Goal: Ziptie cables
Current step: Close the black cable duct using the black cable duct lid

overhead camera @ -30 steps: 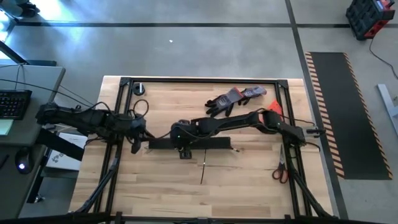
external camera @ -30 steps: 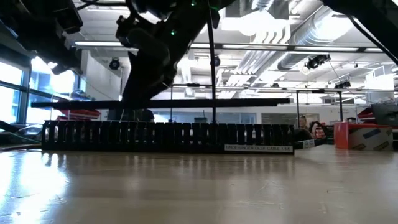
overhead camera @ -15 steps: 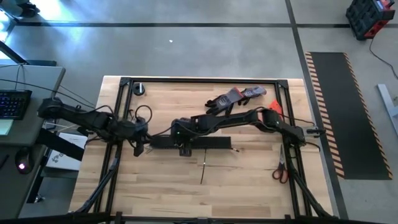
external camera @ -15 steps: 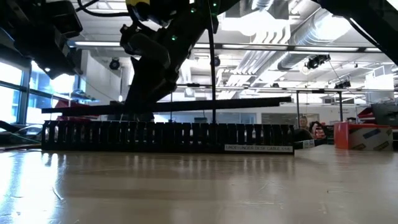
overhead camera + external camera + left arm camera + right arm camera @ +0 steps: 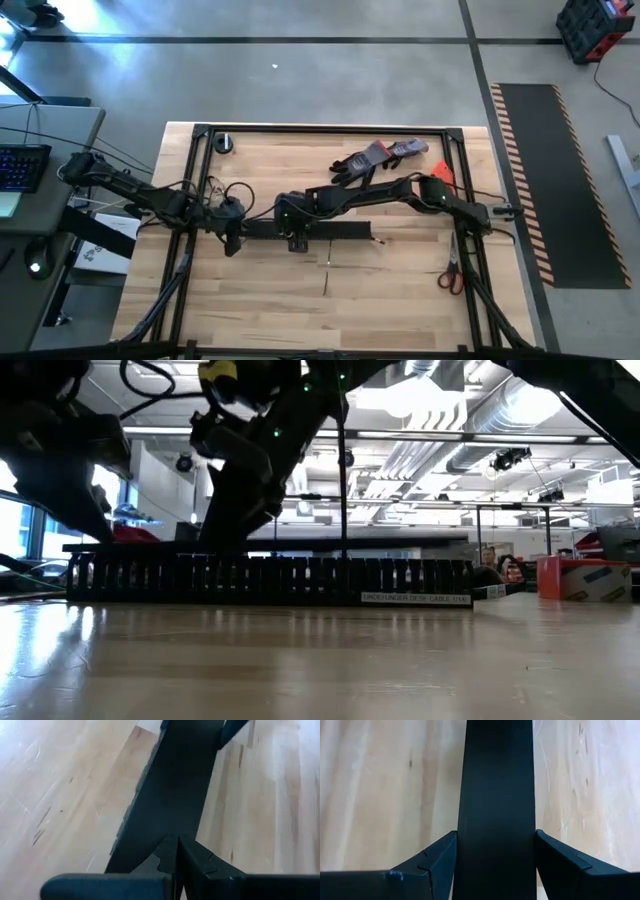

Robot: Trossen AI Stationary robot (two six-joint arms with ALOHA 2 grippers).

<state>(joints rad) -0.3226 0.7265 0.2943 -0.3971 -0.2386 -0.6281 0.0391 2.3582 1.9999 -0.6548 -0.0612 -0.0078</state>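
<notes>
Right gripper (image 5: 296, 238) grasping black cover strip (image 5: 496, 810) over slotted duct (image 5: 270, 580); left gripper (image 5: 232, 243) clenched empty at duct's left end.

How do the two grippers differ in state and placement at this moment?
The left gripper is shut, fingertips meeting above the cover strip's end; the right gripper has its fingers spread on both edges of the strip, gripping it. In the high view, left sits at the duct's left end, right nearer its middle. Both point down at the strip.

white label on black slotted duct (image 5: 415, 598) — print too small to read.
</notes>
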